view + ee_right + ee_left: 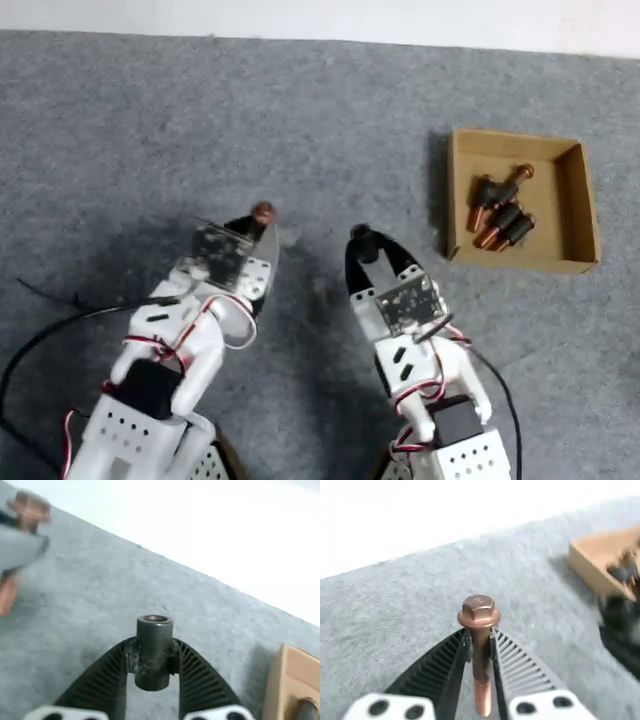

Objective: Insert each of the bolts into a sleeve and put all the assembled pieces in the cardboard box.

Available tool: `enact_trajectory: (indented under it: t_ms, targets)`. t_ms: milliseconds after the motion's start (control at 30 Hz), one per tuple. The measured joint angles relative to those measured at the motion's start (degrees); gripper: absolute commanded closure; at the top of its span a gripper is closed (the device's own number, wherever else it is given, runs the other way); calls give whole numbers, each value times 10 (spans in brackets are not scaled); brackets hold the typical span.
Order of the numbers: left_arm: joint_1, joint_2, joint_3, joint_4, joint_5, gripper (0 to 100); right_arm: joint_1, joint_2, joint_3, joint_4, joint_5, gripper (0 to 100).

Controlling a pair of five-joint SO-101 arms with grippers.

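left claw [480,632] clamps bolt [479,611] | right claw [153,645] clamps sleeve [154,630] | claws apart

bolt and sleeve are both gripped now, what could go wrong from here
1. The bolt is pinched on its narrow shank by the left fingers. Pushed against the rim of the sleeve, it could pivot or slip out.
2. The sleeve sits at the very tips of the right fingers, so an off-axis push might tilt it or drop it onto the table.

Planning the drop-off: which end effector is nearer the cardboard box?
Right. Its end effector, holding a sleeve, sits short of the box; the left end effector, holding a bolt, is farther, beyond the right one.
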Motion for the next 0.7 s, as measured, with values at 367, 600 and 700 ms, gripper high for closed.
enact_trajectory:
  t_ms: [367, 600, 700]
  targets:
    - [15, -4, 25, -35, 255, 996, -75, -12, 0, 11, 0, 994]
    - [32, -4, 47, -112, 484, 996, -113, -13, 0, 41, 0, 994]
    - [27, -4, 76, -161, 510, 996, -114, -13, 0, 45, 0, 994]
